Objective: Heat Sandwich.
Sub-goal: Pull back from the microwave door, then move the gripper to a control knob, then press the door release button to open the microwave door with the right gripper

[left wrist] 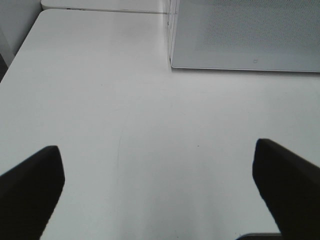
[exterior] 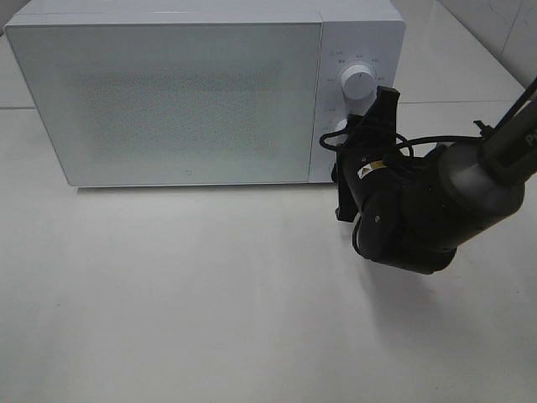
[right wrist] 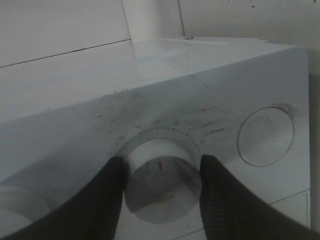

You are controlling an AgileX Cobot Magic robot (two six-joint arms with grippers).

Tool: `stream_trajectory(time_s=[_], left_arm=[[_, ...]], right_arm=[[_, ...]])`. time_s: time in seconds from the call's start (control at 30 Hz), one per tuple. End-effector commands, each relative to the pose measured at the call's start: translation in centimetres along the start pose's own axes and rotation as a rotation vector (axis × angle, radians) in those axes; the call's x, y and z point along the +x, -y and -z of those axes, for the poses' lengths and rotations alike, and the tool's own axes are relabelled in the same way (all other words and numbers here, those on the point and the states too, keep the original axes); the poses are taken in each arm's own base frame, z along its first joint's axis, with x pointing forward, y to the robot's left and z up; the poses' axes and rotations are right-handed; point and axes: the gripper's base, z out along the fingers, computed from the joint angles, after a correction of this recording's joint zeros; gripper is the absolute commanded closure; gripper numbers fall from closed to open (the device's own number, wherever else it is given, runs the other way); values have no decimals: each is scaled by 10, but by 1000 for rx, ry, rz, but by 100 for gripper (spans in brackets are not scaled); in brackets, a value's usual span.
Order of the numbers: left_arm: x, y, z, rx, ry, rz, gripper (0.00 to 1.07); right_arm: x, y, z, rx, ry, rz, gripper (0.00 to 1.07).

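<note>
White table (exterior: 210, 319) in front of me, white microwave (exterior: 185, 101) sitting on its far side, door shut.

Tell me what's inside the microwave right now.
Its door is shut, and the dotted white panel shows nothing through it. Whatever is inside the microwave is hidden.

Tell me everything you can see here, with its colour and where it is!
white box-shaped microwave oven: one, white, back of table, door closed.
upper white round dial: one, white, microwave's right-hand panel.
lower white round dial: one, white with red mark, under the upper dial.
white flat table: one, white, beneath everything.
left gripper: one, black, open over the table.
right gripper: one, black, closed around the lower dial.
</note>
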Motion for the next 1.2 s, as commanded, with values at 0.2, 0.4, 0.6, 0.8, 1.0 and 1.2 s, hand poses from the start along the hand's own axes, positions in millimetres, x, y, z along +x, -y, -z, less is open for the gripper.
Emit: stream_trajectory(time_s=[0.2, 0.4, 0.6, 0.8, 1.0, 1.2], left_arm=[[2, 0, 3, 5, 21, 0, 9], [2, 0, 3, 5, 21, 0, 9], [2, 0, 3, 5, 21, 0, 9], [2, 0, 3, 5, 21, 0, 9], [2, 0, 3, 5, 21, 0, 9], [2, 0, 3, 5, 21, 0, 9]], right_arm=[[6, -22, 0, -192, -29, 93, 40], [6, -22, 0, -189, -34, 104, 30], [3, -18, 4, -154, -42, 119, 32], [-5, -8, 17, -60, -75, 184, 32], [-11, -7, 30, 23, -101, 267, 32], [-11, -12, 45, 126, -175, 463, 32]])
